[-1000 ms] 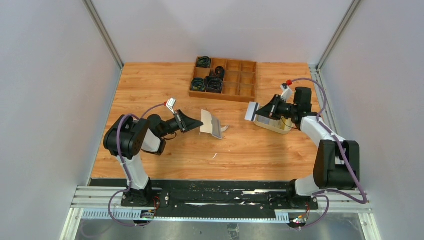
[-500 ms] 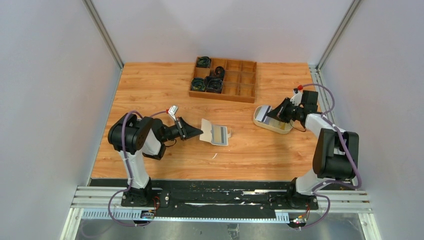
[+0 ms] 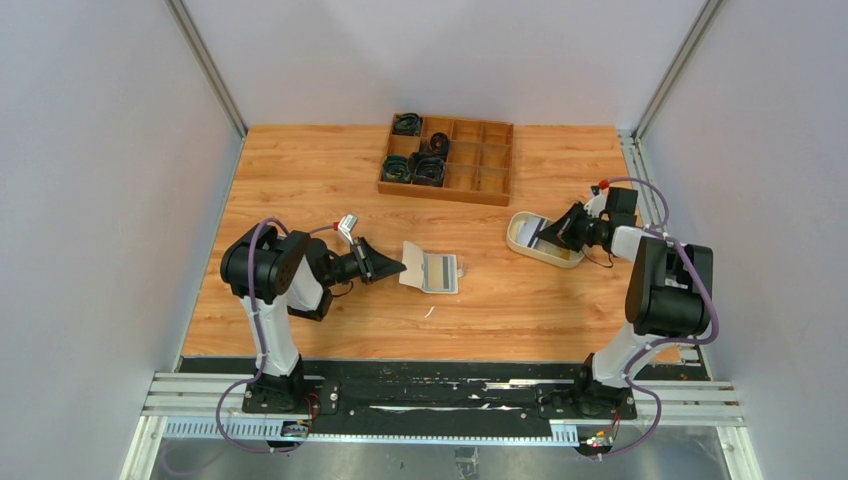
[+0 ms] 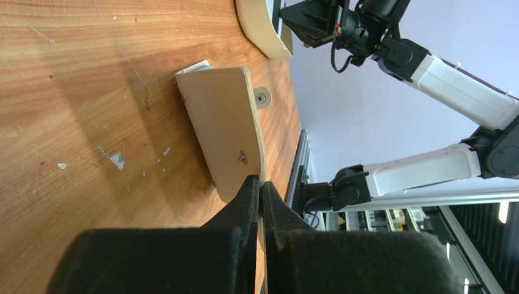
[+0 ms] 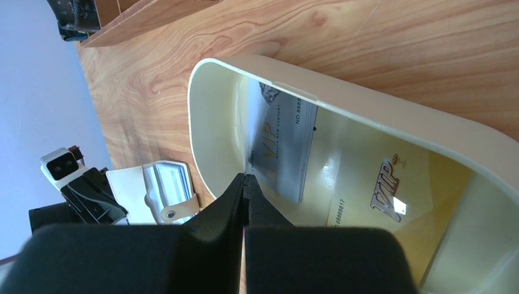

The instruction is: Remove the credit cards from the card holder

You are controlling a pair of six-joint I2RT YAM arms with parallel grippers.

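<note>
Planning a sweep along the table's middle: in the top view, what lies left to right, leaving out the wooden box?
Left gripper, beige folding card holder lying open, cream oval tray.

Bare table [image 3: 500, 300] runs between card holder [image 3: 430, 271] and cream tray [image 3: 516, 226]: a wide lane, open from the near edge. Wooden box [image 3: 447, 158] sits at the far edge, its near right corner close to the tray. Left gripper [image 3: 400, 267], jaws closed on the holder's left edge, blocks that side; the holder's right and far sides are free. Right gripper [image 3: 540, 238] occupies the tray, tips apparently pinching the grey-blue card [image 5: 284, 144]. The tray's raised rim bars side entry, so access is from above only.
</note>
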